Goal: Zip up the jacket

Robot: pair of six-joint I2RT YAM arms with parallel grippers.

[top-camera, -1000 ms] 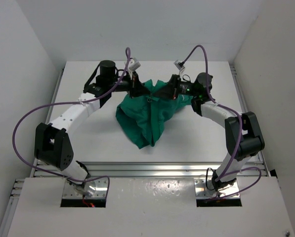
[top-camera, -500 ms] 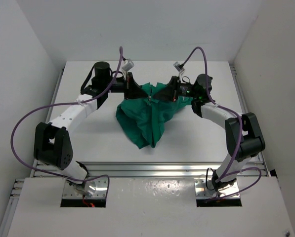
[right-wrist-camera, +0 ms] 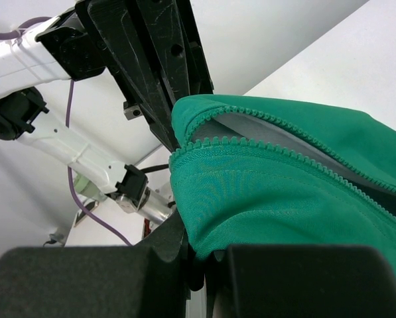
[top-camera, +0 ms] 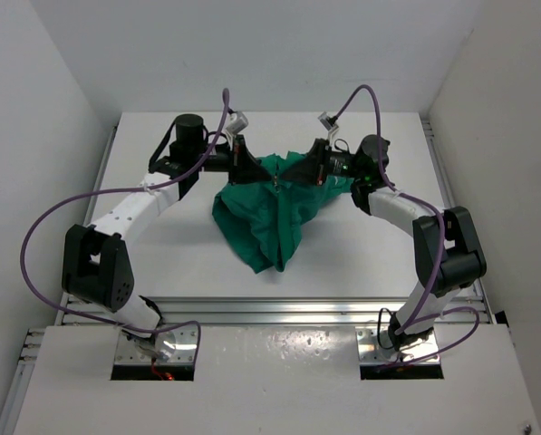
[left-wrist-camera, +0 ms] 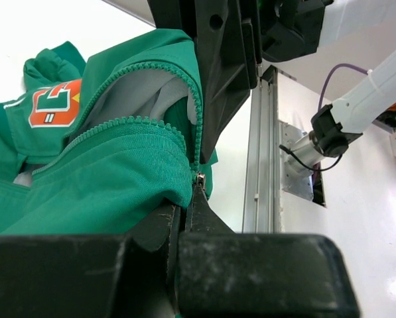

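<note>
Green jacket (top-camera: 272, 210) sits centre-far on the bench (top-camera: 161, 254), one edge strung between both arms, the rest heaped. Left hand (top-camera: 248, 167) is clenched on fabric beside the zip slider (left-wrist-camera: 199, 179). Right hand (top-camera: 314, 170) is clenched on the opposite edge. Teeth past the slider gape apart, so zipping looks barely begun and most of the run is left.

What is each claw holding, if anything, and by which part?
Both hold the jacket: the left claw pinches its zipper edge by the slider, the right claw the fabric edge beside the zipper teeth.
</note>
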